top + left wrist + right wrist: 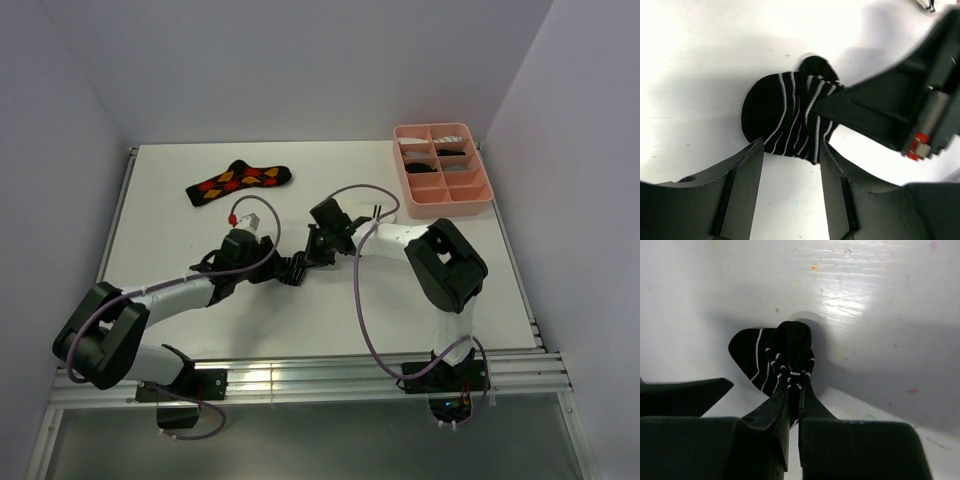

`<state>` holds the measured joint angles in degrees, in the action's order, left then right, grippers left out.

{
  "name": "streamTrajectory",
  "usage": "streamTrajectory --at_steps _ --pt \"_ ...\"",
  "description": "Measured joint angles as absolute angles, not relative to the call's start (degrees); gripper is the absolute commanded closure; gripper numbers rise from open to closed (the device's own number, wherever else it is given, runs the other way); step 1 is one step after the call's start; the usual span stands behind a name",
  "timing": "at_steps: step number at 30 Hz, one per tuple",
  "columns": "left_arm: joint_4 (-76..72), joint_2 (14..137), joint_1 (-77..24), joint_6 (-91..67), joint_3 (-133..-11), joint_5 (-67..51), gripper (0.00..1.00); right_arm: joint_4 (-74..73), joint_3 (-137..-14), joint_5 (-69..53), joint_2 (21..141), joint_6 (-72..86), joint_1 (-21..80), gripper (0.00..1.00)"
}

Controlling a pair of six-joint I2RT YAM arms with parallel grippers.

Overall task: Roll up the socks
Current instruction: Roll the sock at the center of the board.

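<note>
One sock in play: striped sock (790,117), bunched on the desk (300,320) between both arms. Its folded edge sits pinched in the shut right hand (794,390), likely pinning the roll so it can't spring open. Half open, the left hand (791,146) straddles the bundle, gripping nothing. Both wrists angle low, facing each other. Second, the argyle sock (238,182), lies flat far left, untouched.

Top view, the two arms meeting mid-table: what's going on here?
The right gripper is pinched shut on a bunched black sock with thin white stripes on the white table. The left gripper is open, its fingers on either side of the sock's near edge without clamping it. A black argyle sock with red-orange-yellow diamonds lies flat back left. The pink compartment tray sits back right.
</note>
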<state>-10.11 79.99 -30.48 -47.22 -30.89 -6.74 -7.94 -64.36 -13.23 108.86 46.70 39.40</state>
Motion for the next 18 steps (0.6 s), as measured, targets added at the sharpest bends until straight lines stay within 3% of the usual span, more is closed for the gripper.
streamTrajectory --at_steps 10,18 --pt "-4.71 79.83 -51.83 -36.32 -39.44 18.04 0.49 -22.02 -70.54 -9.93 109.71 46.22 39.57 1.0" --pt "-4.36 88.77 -60.31 -30.79 -43.68 28.29 0.54 -25.5 -71.7 -9.91 110.08 46.92 39.62 1.0"
